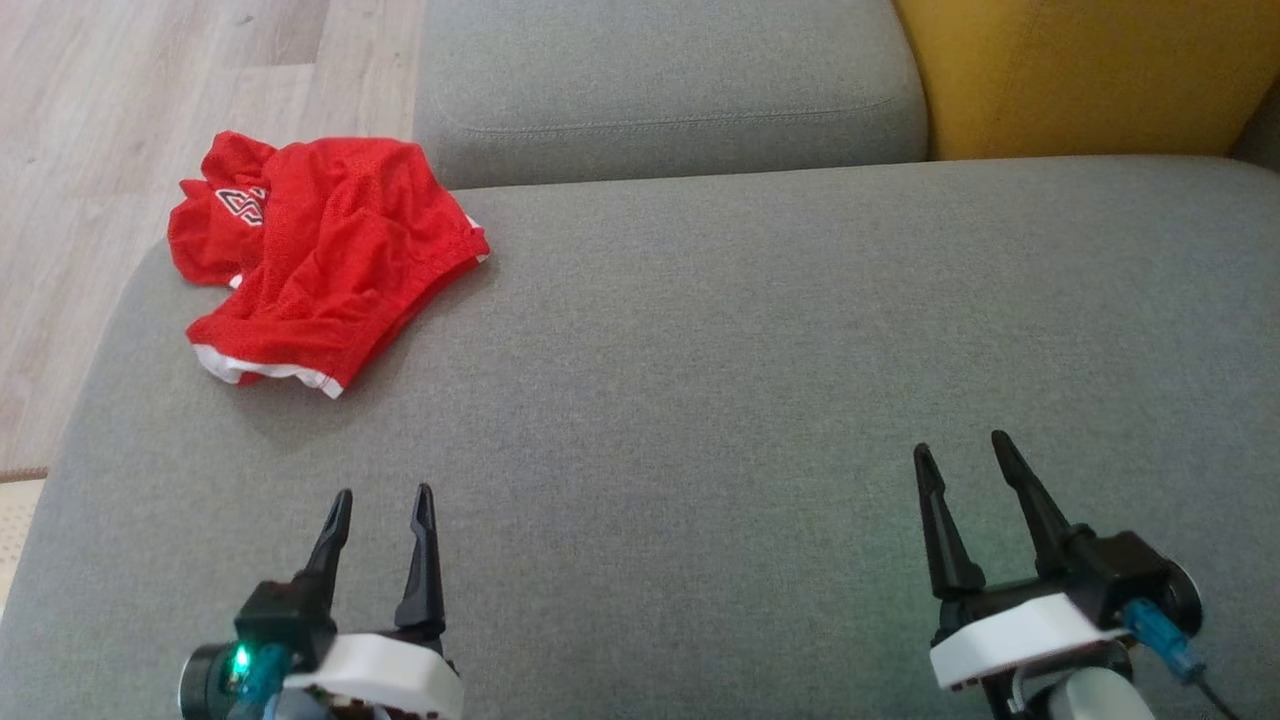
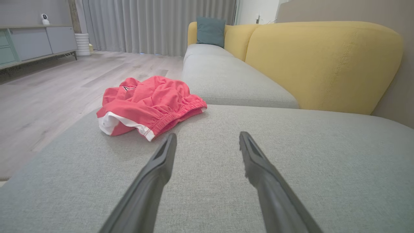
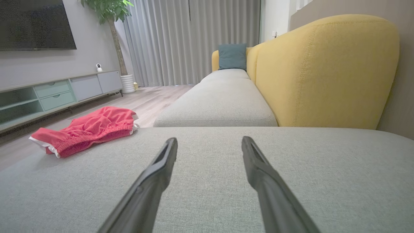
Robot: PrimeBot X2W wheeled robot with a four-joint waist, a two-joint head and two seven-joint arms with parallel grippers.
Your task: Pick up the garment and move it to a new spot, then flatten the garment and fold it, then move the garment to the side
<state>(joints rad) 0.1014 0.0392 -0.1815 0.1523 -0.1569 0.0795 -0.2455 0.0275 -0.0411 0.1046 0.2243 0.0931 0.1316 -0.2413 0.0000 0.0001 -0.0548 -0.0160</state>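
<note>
Left gripper (image 2: 207,135): your two dark fingers are spread wide over the grey seat (image 2: 291,168), with nothing between them.
Garment (image 2: 152,103): red with white trim and a gathered elastic band. It's crumpled in a heap up and to the left of your fingertips, near the seat's edge by the floor (image 2: 48,97).
Backrest (image 2: 323,64): yellow, to your right.
Far end: teal cushion (image 2: 211,31), grey curtains (image 2: 155,26).

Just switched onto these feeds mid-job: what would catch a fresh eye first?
First the crumpled red garment with white trim, lying at the far left corner of the grey sofa seat, beside the wood floor. Next the bright yellow backrest rising at the far right. At the bottom of the head view, the left gripper and right gripper are well short of the garment, jaws open and empty.
</note>
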